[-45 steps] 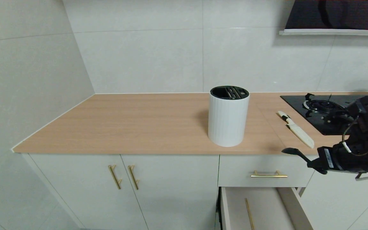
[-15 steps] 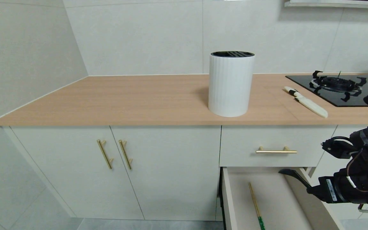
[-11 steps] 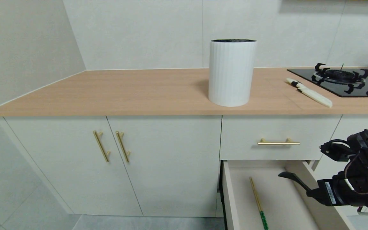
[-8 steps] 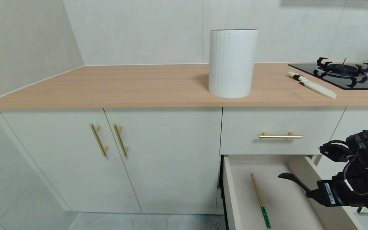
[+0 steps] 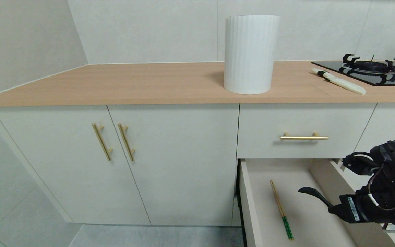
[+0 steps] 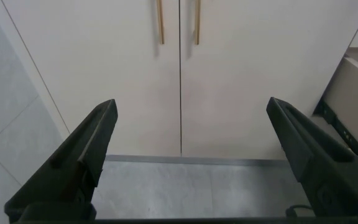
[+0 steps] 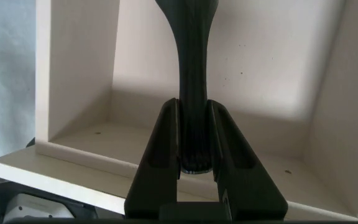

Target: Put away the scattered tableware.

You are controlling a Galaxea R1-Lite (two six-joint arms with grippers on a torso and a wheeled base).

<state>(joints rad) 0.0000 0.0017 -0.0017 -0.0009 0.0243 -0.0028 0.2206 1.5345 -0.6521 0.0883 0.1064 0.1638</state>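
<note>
My right gripper (image 5: pixel 336 208) is shut on the handle of a black spoon (image 5: pixel 315 195), whose bowl points left over the open lower drawer (image 5: pixel 247 202). In the right wrist view the fingers (image 7: pixel 160 155) clamp the spoon's handle (image 7: pixel 191 62) above the drawer's pale floor and wall (image 7: pixel 73 74). A pair of wooden chopsticks (image 5: pixel 281 214) with green tips lies inside the drawer. A white-handled knife (image 5: pixel 339 81) lies on the wooden counter beside the stove. My left gripper (image 6: pixel 191 109) hangs open and holds nothing, low in front of the cabinet doors (image 6: pixel 180 74).
A tall white ribbed utensil holder (image 5: pixel 250 55) stands on the counter (image 5: pixel 132 82). A black gas stove (image 5: pixel 372 68) sits at the far right. The upper drawer with a gold handle (image 5: pixel 303 138) is closed above the open one. Grey floor tiles (image 6: pixel 185 193) lie below.
The head camera has sunk, so the counter has risen in the picture. Relative to the cabinet, my right gripper with the spoon has come down from the counter's front edge to over the open drawer.
</note>
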